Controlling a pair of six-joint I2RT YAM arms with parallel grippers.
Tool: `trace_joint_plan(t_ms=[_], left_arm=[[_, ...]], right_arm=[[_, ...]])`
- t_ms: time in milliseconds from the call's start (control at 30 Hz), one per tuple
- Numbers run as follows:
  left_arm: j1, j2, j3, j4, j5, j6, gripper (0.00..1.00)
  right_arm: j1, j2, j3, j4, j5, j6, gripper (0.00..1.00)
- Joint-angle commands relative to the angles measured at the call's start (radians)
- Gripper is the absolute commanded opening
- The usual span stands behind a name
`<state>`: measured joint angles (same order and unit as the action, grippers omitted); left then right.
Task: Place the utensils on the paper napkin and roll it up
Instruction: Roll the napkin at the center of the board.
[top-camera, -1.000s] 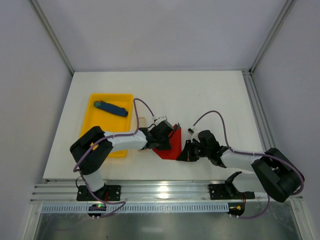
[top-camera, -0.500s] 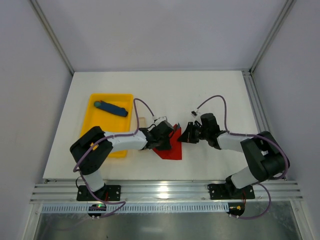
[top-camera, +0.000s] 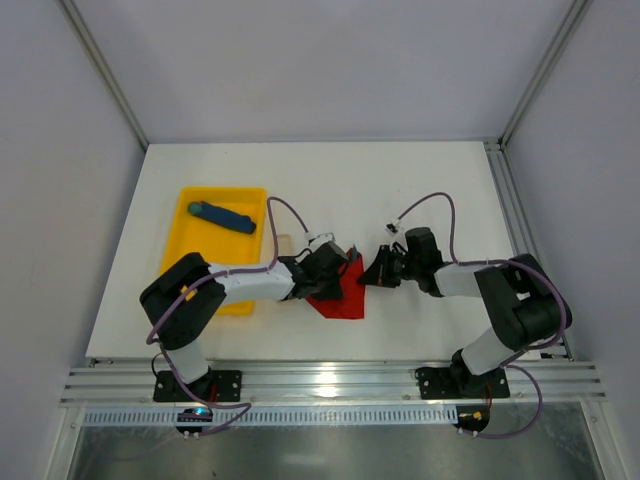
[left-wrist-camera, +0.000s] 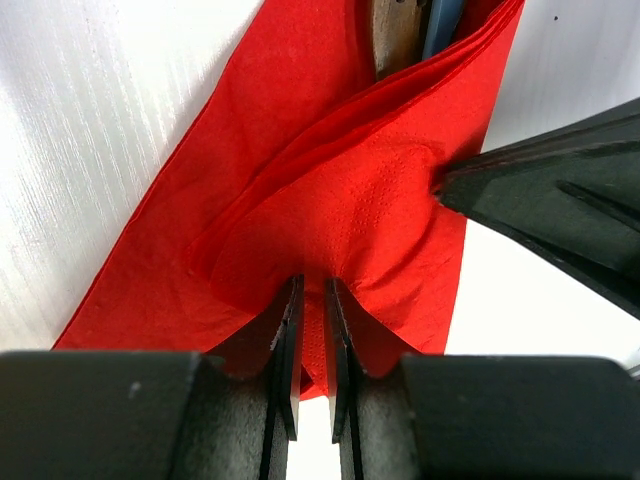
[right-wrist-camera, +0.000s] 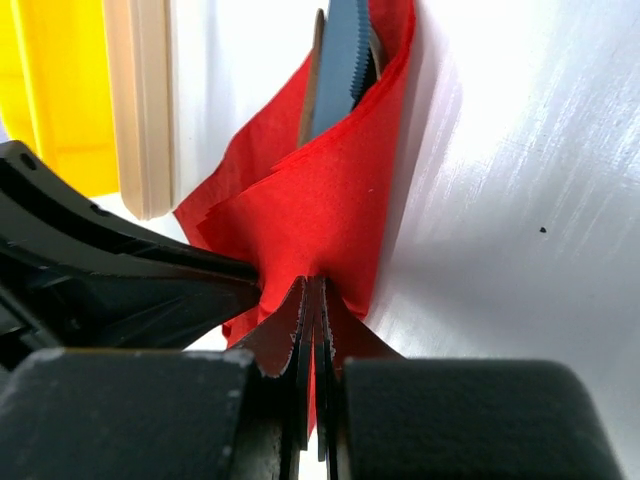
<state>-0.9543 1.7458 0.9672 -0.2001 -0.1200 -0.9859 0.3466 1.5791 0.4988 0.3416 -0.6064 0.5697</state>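
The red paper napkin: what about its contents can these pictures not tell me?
- Right wrist view: the folded thin red paper napkin covers the slim utensils except their tips; their number is unclear.
- Top external view: the napkin's fold hides all but a small tip of them.

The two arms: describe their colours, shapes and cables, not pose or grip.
Both arms look alike: the left arm and right arm have white links between bulky black joints, each on a black base plate. A thin purple cable loops loosely along each one. The left gripper and right gripper are matte black with thin, flat fingers.
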Motion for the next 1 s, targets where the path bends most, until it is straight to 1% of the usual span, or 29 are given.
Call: trace_joint_plan(t_ms=[0,167,333,500,667,800,967], left_arm=[[-0.004,0.018,-0.024,-0.033,-0.03,0.023,0.18],[-0.006,0.023,-0.024,-0.033,-0.03,0.023,0.18],[-0.008,0.02,-0.027,-0.029,-0.029,0.024,0.18],[-0.009,0.018,-0.031,-0.032,-0.032,0.024,0.18],[-0.011,0.02,-0.044,-0.022,-0.03,0.024,0.18],[-0.009,0.02,-0.045,-0.016,-0.03,0.024,0.18],[-0.009,0.027,-0.035,-0.019,-0.027,0.027,0.18]], right_arm=[[-0.018,-0.076,0.041,-0.018,-0.012,-0.031,0.06],[-0.055,-0.054,0.09,-0.039,-0.024,-0.037,0.06],[-0.064,0.03,0.145,-0.03,-0.032,-0.036,0.06],[-0.084,0.097,0.138,0.034,-0.021,-0.011,0.06],[-0.087,0.143,0.138,0.045,0.023,-0.018,0.06],[-0.089,0.141,0.127,0.06,0.037,-0.014,0.06],[-0.09,0.098,0.132,0.022,0.022,-0.025,0.06]])
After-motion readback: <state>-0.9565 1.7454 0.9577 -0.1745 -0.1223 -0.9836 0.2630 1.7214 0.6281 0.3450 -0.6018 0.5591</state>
